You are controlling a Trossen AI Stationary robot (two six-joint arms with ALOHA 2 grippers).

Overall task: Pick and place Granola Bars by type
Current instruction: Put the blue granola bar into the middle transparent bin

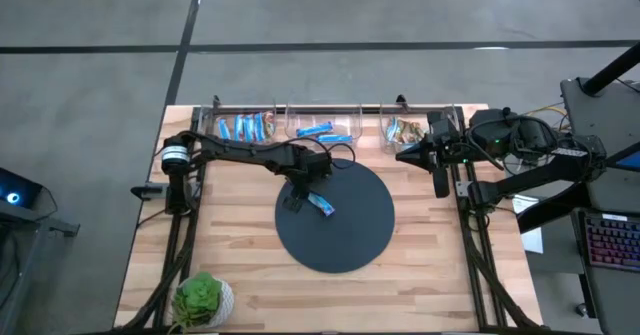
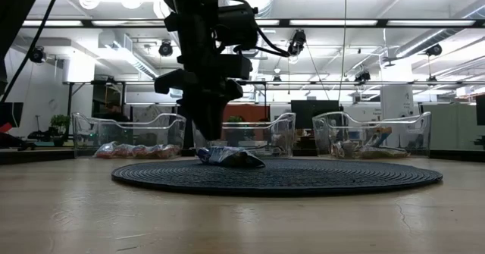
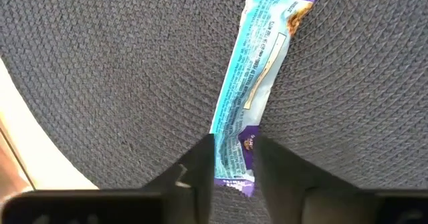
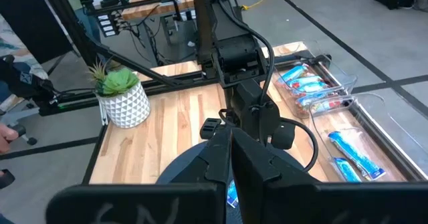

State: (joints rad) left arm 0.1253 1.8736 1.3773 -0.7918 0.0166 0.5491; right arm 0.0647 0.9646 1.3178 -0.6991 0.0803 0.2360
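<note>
One wooden desk [image 1: 240,265] carries a dark round woven mat [image 1: 350,235], with three clear bins [image 1: 290,113] of sorted bars along its far edge. On the mat lies a single granola bar [image 3: 251,83], its shiny wrapper light blue with purple ends. The left gripper [image 3: 234,158] stands over the bar's near end, its fingers [image 3: 200,164] slightly parted astride that end. The right gripper [image 4: 231,150], fingers clenched and empty, hovers at the desk's right edge.
</note>
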